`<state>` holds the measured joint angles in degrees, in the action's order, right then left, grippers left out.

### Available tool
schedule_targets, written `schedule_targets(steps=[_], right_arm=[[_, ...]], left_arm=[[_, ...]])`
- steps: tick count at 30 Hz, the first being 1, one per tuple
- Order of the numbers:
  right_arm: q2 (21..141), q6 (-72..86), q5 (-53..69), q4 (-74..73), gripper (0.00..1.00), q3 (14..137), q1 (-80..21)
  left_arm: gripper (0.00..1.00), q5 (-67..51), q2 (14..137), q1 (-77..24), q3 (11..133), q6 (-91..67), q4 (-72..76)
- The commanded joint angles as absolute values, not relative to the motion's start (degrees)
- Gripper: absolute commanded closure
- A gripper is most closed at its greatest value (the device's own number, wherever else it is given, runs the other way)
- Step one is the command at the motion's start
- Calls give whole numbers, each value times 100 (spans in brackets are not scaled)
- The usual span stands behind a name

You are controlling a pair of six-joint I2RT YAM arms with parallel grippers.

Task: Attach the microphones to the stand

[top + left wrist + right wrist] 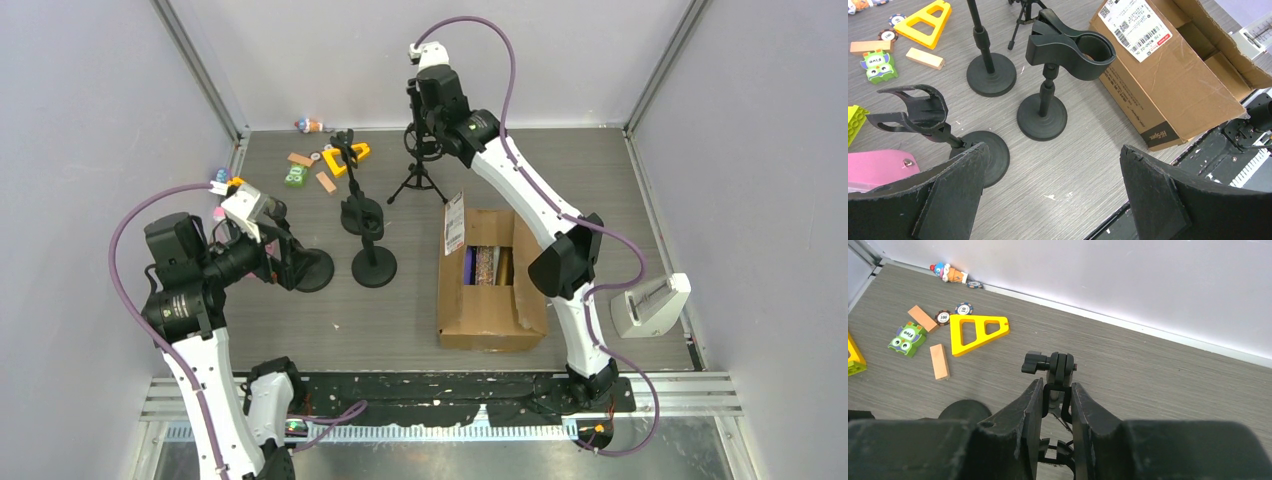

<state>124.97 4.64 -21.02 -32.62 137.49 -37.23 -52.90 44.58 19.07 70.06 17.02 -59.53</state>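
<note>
Top view: mounted high behind the arms, angled down over the bench (400, 325). Left wrist view: held high, faced across the stands (1043, 107) toward the cardboard box (1168, 90). Right wrist view: held close above the tripod head (1058, 366). Yellow triangle (979, 333) (far left corner) is shared by all.

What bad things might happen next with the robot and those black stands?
The right gripper is shut on the top of the small tripod, so a sideways tug might tip it on its thin legs. The open left gripper hangs close to the nearest clip stand; a careless move might knock it over.
</note>
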Motion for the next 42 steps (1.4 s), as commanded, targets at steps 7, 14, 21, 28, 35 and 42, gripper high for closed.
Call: schedule_targets(steps=[7,14,21,28,35,42], right_arm=[[12163,303,-2110,-3443,69,13800,-3612],[12091,609,-1522,-3553,42,13562,-3612],[11980,920,-1314,-3603,22,13630,-3619],[10856,987,-1528,-3659,11,13129,-3621],[8918,991,-1878,-3191,5,10180,-3624],[7177,1330,-2218,-3238,5,7608,-3738]], left_arm=[[1,-5281,4344,1880,6978,1818,-5754],[1,-5329,4318,1881,6995,1768,-5722],[1,-5349,4282,1885,7007,1745,-5727],[1,-5338,4271,1885,7082,1749,-5743],[1,-5522,4497,1833,7471,1751,-6075],[1,-4414,4821,-445,7924,1056,-6200]])
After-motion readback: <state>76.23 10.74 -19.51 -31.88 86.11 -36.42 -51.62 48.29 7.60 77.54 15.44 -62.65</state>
